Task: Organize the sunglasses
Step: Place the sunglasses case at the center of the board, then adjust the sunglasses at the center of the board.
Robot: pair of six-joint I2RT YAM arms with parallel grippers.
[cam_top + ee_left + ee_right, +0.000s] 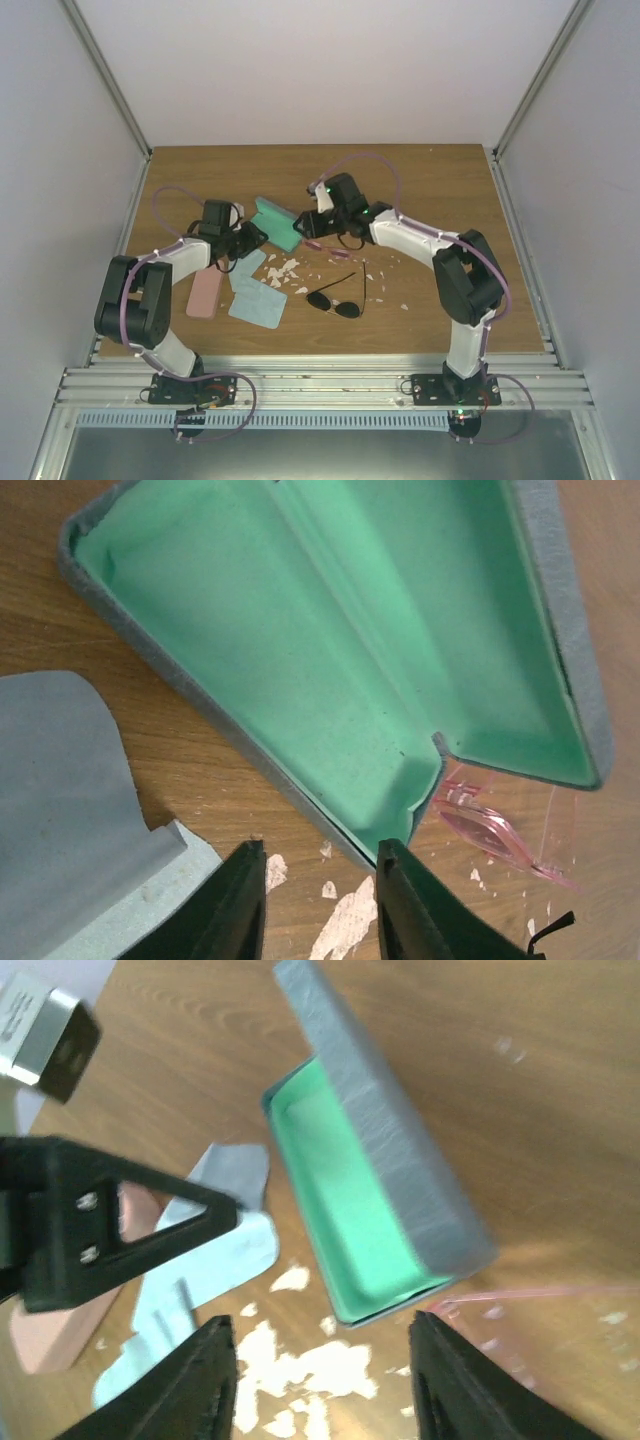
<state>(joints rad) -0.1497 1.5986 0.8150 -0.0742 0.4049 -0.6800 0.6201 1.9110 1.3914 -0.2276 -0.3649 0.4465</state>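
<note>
The pink-framed sunglasses lie on the wood just beside the near end of an open blue-grey case with green lining. They also show in the top view, and one pink arm shows in the right wrist view. The dark sunglasses lie unfolded on the table, nearer the front. My left gripper is open and empty at the case's near corner. My right gripper is open and empty, hovering over the same end of the case.
A closed pink case lies at the left front, with light blue cloths beside it. A cloth also shows in the left wrist view. White scuffs mark the wood. My left gripper shows in the right wrist view, close by.
</note>
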